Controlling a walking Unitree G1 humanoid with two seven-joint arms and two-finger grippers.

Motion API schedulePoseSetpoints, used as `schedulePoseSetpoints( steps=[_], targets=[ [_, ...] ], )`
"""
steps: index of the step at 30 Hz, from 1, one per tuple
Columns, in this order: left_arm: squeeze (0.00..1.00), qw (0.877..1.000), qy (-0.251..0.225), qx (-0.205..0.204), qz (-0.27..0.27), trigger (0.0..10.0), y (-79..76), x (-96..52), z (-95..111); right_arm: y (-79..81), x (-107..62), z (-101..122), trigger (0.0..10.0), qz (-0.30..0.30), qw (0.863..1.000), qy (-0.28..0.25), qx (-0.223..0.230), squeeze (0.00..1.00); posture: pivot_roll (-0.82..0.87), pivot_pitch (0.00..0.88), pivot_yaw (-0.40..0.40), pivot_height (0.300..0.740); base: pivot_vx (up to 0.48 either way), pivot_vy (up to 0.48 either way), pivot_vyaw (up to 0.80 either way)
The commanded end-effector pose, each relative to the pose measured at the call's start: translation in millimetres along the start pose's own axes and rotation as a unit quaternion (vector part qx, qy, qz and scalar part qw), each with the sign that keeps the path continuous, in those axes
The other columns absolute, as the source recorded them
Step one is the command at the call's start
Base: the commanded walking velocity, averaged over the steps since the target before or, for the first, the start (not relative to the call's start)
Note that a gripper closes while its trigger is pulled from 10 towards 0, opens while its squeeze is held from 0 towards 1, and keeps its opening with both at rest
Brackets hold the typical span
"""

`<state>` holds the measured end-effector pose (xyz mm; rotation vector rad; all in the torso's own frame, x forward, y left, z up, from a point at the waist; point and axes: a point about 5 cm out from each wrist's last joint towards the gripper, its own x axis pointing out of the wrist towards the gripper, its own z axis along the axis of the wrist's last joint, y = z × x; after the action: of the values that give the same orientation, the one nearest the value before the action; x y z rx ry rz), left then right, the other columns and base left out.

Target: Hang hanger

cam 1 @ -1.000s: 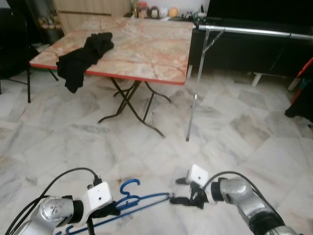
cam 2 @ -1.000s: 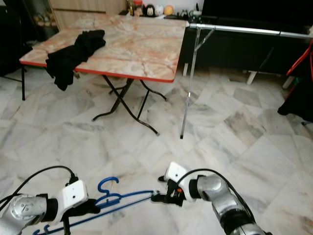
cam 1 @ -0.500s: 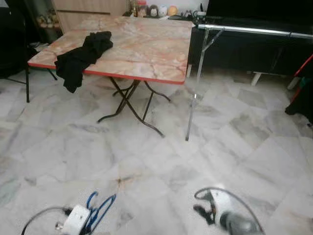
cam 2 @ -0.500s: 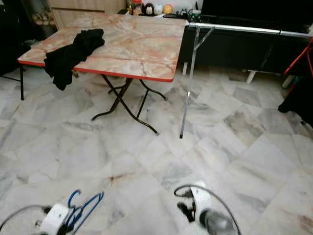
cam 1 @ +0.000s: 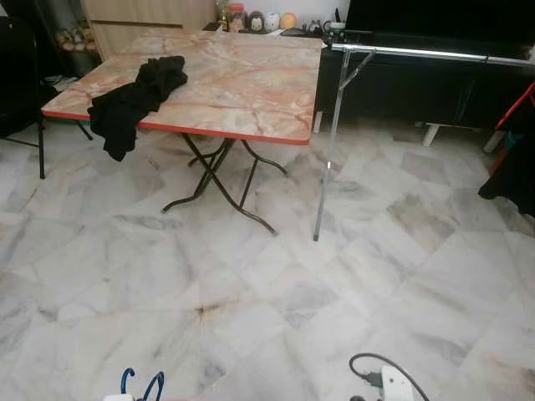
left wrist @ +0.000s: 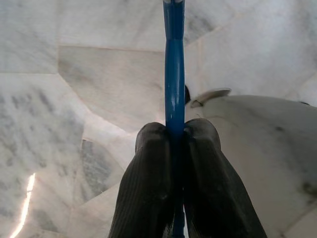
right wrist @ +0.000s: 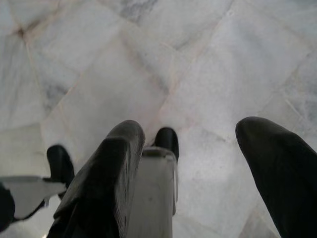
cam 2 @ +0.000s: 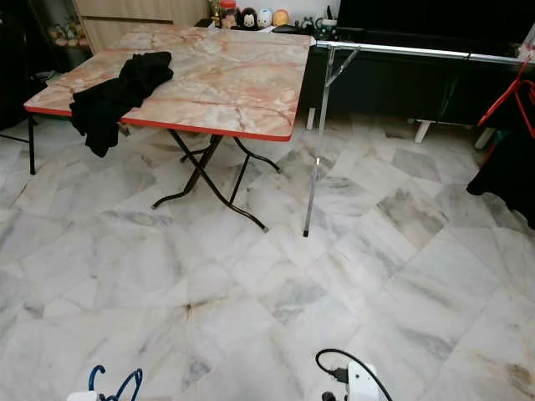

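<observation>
We saw the left gripper pinching the blue hanger; the right gripper apparently hung spread.

We see a table topped in pink-orange marbling with a red rim and black legs. On its left edge lies a black garment. Beside the table stands a silver rack; beneath it spreads a floor of white, grey-veined marble. The hanger is blue, pinched between black fingers.
</observation>
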<state>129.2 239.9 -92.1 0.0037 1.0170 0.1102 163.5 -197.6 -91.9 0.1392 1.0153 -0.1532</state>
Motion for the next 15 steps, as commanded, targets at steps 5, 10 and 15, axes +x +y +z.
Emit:
schedulePoseSetpoints(
  steps=[5,10,15],
  targets=[
    [0.00,1.000,0.007,0.024,-0.007,10.0,-4.4,1.4,-1,1.7,0.6,5,10.0,-0.002,1.000,-0.014,0.013,0.00,0.00,0.044,-0.030,0.740,0.231,0.000,0.00],
    [0.00,0.999,0.010,0.033,-0.009,10.0,-7.2,2.1,-1,5.0,0.5,0,10.0,0.003,1.000,-0.001,0.027,0.00,0.00,0.030,-0.027,0.740,0.336,0.000,-0.31],
    [0.00,0.998,0.021,0.051,-0.013,10.0,-9.6,1.7,-6,8.0,0.0,-6,10.0,0.010,1.000,0.008,0.001,0.00,0.00,0.012,-0.024,0.740,0.341,0.000,-0.70]
  ],
)
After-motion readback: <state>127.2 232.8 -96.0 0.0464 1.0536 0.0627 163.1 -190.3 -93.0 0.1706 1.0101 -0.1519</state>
